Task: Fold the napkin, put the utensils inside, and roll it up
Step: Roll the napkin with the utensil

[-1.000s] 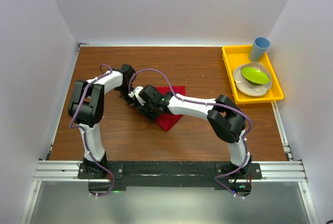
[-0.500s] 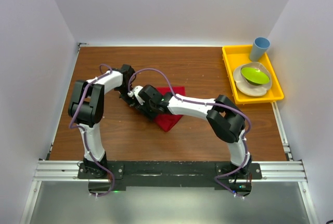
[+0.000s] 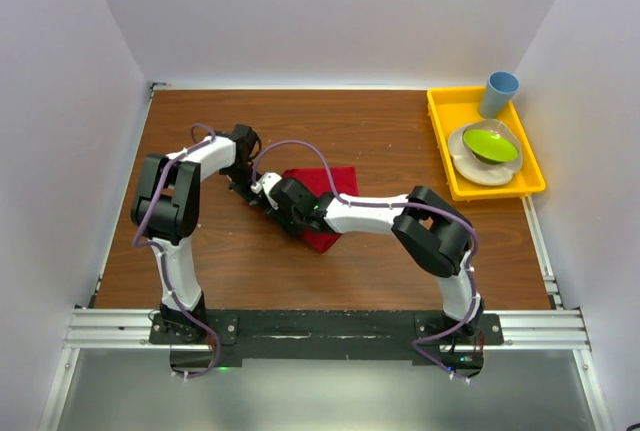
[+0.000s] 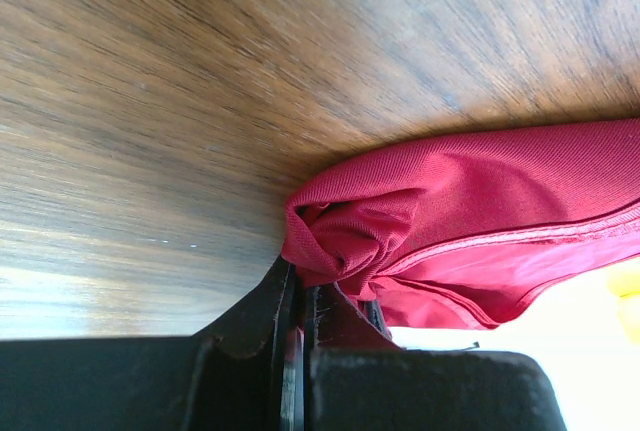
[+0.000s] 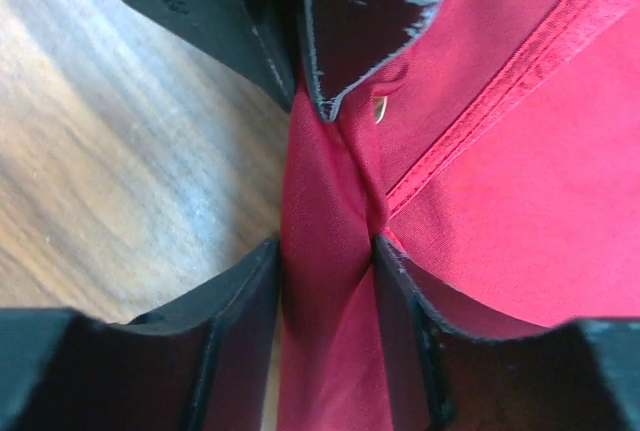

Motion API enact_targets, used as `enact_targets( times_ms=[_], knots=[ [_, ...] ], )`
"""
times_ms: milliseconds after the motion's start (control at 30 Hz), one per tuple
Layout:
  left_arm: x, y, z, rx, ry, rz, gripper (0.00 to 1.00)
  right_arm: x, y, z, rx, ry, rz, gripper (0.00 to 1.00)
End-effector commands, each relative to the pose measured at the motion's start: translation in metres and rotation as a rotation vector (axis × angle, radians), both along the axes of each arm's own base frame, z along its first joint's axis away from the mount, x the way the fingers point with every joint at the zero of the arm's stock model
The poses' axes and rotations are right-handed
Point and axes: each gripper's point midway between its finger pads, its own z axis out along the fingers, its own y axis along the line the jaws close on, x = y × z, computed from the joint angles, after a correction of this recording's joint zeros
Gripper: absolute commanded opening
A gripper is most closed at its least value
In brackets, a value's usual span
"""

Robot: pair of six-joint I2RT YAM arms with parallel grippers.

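The red napkin (image 3: 328, 183) lies bunched mid-table, partly under my right arm. My left gripper (image 3: 243, 183) is shut on a crumpled end of the napkin (image 4: 460, 201), its fingertips (image 4: 298, 286) pinched together on the cloth. Facing it, my right gripper (image 3: 272, 199) straddles a narrow rolled ridge of the napkin (image 5: 520, 171). Both of its pads press the ridge's sides, as the right gripper (image 5: 328, 256) closes on it. A small copper glint of a utensil (image 5: 380, 109) peeks from the fold by the left gripper's fingers (image 5: 340, 41); the rest is hidden.
A yellow tray (image 3: 440, 141) at the back right holds a blue cup (image 3: 499, 93) and a green bowl (image 3: 490, 144) on a white plate (image 3: 478, 169). White walls enclose the wooden table (image 3: 380, 131) on three sides.
My right gripper has narrowed onto the napkin's ridge and slid slightly toward the near left. More of the napkin's far edge now shows. The left gripper keeps its hold.
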Motion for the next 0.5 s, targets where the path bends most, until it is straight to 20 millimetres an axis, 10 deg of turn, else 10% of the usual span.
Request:
enact_targets(
  times_ms=[0,133,267,467],
  knots=[
    [-0.012,0.004,-0.007,0.023,0.039,0.009,0.0,0.0,-0.032,-0.032,-0.107,-0.012,-0.085,0.31],
    [-0.01,0.006,-0.007,0.008,0.011,-0.008,0.0,-0.005,-0.027,-0.038,-0.106,0.029,-0.07,0.0],
    [0.013,0.018,0.004,0.008,-0.177,-0.086,0.0,-0.018,-0.021,-0.041,-0.02,0.179,-0.058,0.0],
    [0.046,0.031,0.033,-0.006,-0.446,-0.182,0.43,-0.036,-0.016,-0.042,0.194,0.529,-0.06,0.0]
  ],
)
